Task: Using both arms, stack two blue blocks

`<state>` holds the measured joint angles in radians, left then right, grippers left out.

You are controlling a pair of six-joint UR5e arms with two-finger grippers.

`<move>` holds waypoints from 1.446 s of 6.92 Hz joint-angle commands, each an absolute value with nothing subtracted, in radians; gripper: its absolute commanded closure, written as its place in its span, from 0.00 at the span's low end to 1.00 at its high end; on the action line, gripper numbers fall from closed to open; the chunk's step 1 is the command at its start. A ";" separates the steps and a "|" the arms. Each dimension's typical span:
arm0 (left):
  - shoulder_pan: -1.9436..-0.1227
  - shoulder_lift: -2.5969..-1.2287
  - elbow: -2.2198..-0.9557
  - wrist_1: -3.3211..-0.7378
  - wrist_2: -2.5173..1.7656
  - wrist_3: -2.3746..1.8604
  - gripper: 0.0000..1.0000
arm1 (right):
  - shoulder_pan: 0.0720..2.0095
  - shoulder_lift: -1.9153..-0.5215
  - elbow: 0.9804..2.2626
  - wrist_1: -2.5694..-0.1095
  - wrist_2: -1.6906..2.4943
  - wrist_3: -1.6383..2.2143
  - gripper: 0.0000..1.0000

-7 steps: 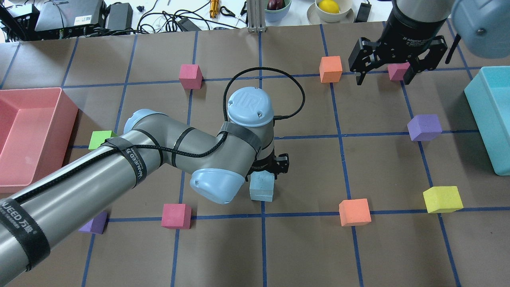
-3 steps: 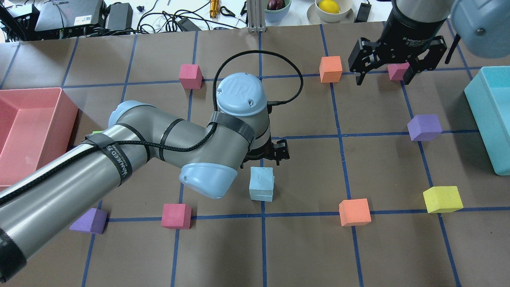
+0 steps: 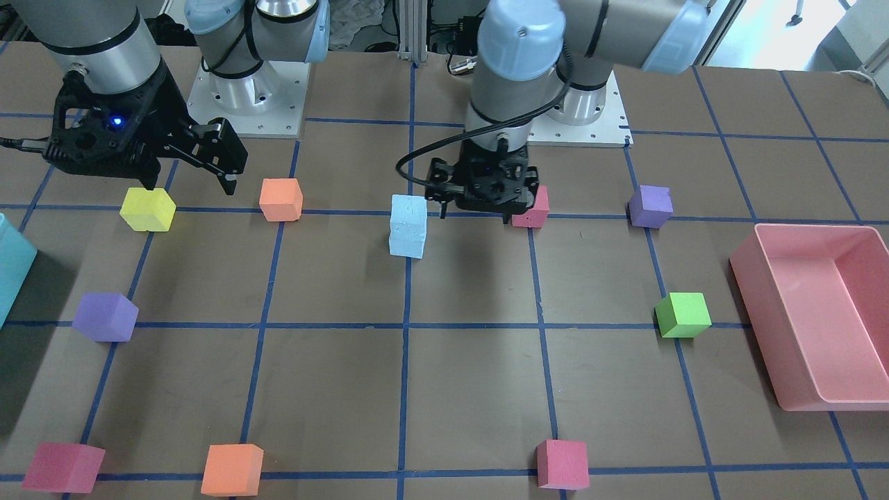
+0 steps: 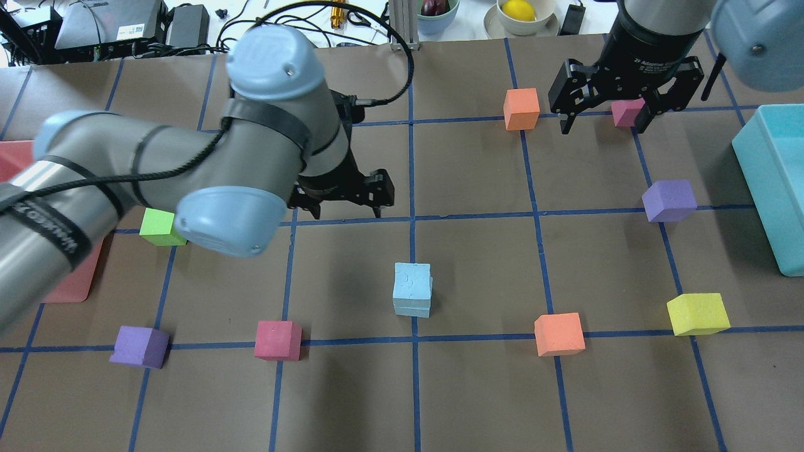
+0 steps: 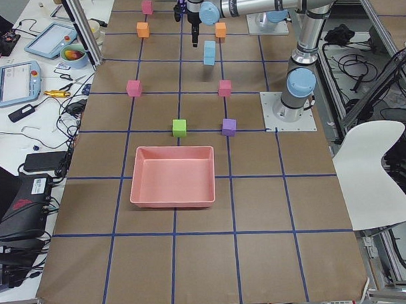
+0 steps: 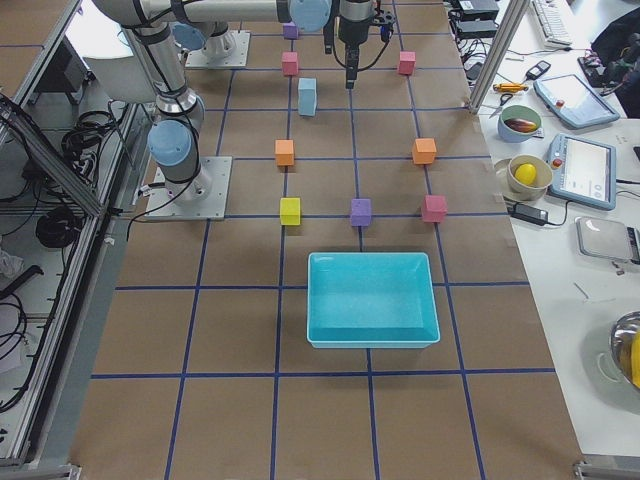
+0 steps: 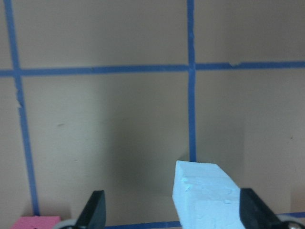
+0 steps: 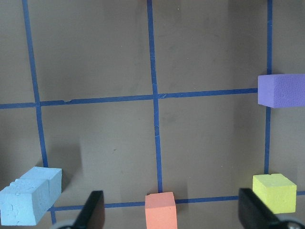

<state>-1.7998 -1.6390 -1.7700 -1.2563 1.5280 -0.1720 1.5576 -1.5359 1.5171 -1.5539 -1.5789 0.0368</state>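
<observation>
At left pincer: jaws spread wide, nothing held; raised above surface, just left of blue blocks, no contact. Those blue blocks: one atop other, edges near flush, standing on grid line. Outward, right pincer: likewise agape, empty, well right of blue blocks.

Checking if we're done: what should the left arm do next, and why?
Probably draw the left gripper back to its base: the blue blocks already stand stacked, and both it and the right gripper are open, clear of them.
</observation>
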 commanded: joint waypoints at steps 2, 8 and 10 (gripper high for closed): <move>-1.599 -1.501 -1.686 -1.452 1.529 0.018 0.00 | 1.557 -1.536 1.517 -1.554 -1.578 0.037 0.00; -1.597 -1.633 -1.439 -1.512 1.597 -0.052 0.00 | 1.555 -1.536 1.517 -1.557 -1.578 0.035 0.00; -1.597 -1.646 -1.442 -1.516 1.601 -0.051 0.00 | 1.557 -1.534 1.517 -1.557 -1.578 0.035 0.00</move>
